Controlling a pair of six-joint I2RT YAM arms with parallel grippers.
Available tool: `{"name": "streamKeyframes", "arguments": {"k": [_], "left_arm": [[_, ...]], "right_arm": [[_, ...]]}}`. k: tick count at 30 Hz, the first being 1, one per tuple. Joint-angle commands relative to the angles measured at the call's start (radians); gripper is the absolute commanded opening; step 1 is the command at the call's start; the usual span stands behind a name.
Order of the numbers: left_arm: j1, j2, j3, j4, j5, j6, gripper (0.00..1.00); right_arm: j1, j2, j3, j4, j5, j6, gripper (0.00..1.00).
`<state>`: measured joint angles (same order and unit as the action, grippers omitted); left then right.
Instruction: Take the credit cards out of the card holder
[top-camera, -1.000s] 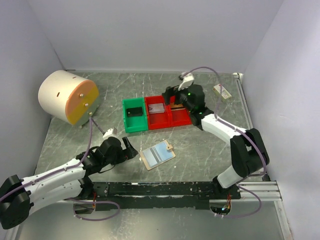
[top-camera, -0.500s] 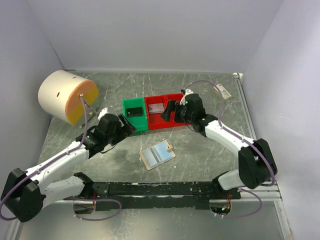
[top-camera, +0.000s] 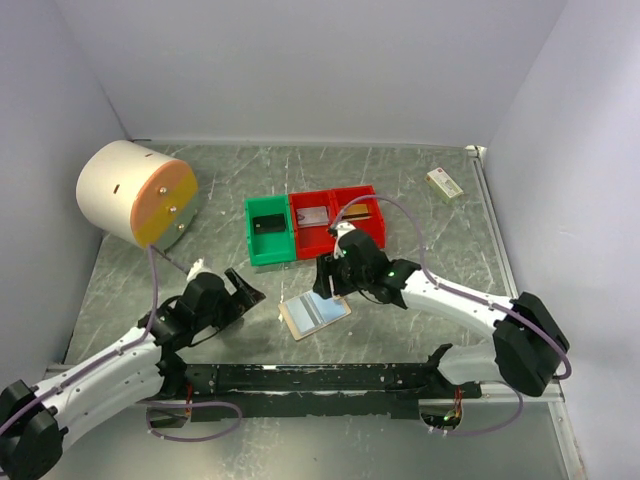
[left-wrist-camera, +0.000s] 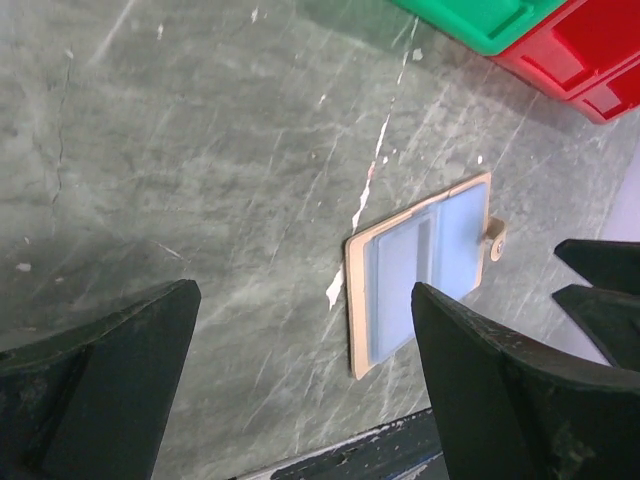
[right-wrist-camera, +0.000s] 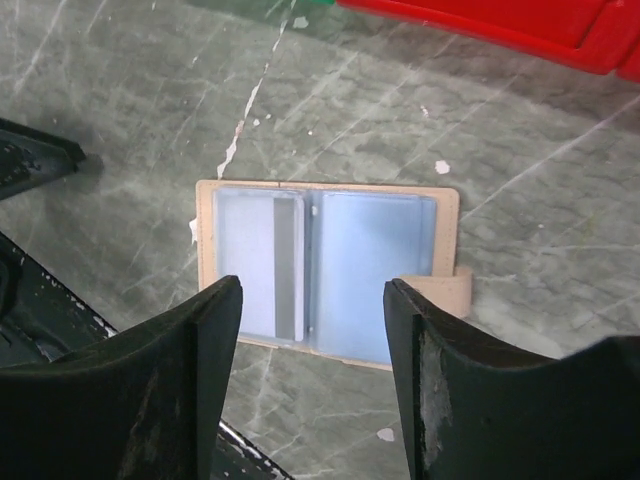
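Top: card holder (top-camera: 314, 314) lay open, flat on table (top-camera: 420, 190), between left gripper (top-camera: 246, 287) and right gripper (top-camera: 325, 279).
Left wrist: jaws spread wide, empty; holder ahead.
Right wrist: jaws parted, empty, above holder.

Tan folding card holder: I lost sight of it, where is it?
Top view: the tan card holder lies open mid-table, near side of the green plastic bin, by the right gripper.
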<state>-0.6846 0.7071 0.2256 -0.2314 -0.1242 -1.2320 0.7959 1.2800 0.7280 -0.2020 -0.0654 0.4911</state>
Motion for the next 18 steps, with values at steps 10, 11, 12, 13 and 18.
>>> {"name": "streamKeyframes", "arguments": {"k": [10, 11, 12, 13, 18], "left_arm": [[-0.031, 0.037, 0.112, -0.057, -0.042, 0.16, 0.99], [-0.029, 0.015, 0.106, -0.051, -0.044, 0.166, 0.99], [-0.031, -0.01, 0.106, -0.052, -0.047, 0.178, 0.99], [-0.031, -0.026, 0.109, -0.058, -0.054, 0.191, 0.99], [-0.031, -0.074, 0.17, -0.139, -0.118, 0.256, 1.0]], "right_arm": [[0.14, 0.146, 0.098, -0.029, 0.055, -0.038, 0.52], [0.147, 0.16, 0.105, -0.031, 0.057, -0.038, 0.52], [0.156, 0.173, 0.114, -0.033, 0.06, -0.039, 0.52], [0.164, 0.188, 0.121, -0.035, 0.061, -0.04, 0.53], [0.197, 0.273, 0.158, -0.051, 0.091, -0.045, 0.56]]}}
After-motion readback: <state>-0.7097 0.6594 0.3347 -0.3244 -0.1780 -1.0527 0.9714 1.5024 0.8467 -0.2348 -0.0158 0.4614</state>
